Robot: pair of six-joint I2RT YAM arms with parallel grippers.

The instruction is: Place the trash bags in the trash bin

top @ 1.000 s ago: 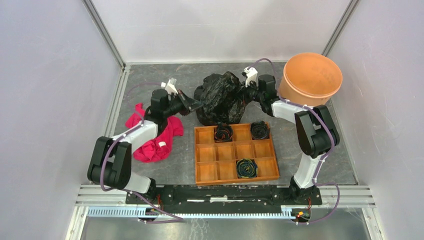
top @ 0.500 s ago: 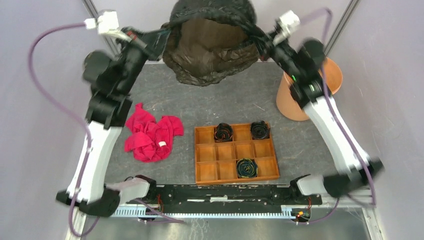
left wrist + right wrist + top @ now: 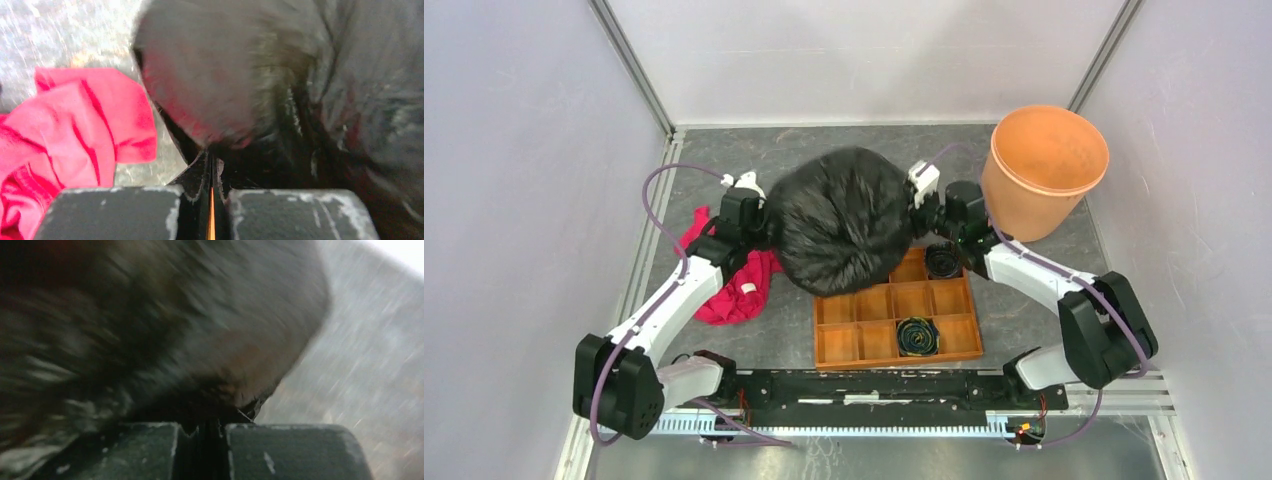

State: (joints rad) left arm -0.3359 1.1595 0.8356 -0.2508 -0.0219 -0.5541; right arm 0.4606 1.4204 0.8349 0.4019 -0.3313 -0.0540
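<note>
The black trash bag (image 3: 842, 222) is puffed out like a balloon between my two grippers, low over the table and over the far end of the wooden tray. My left gripper (image 3: 762, 216) is shut on its left edge; the bag film (image 3: 260, 90) fills the left wrist view. My right gripper (image 3: 921, 208) is shut on its right edge; the bag (image 3: 150, 325) shows blurred in the right wrist view. The pale orange trash bin (image 3: 1044, 170) stands upright at the back right, apart from the bag.
A red cloth (image 3: 729, 280) lies on the table under my left arm, also in the left wrist view (image 3: 75, 120). The compartmented wooden tray (image 3: 894, 318) with black coils sits in front of the bag. Grey walls close in all round.
Both arms lifted the bag high and spread it open, then swung it back down. The bag now billows full of air between the grippers, low over the tray.
</note>
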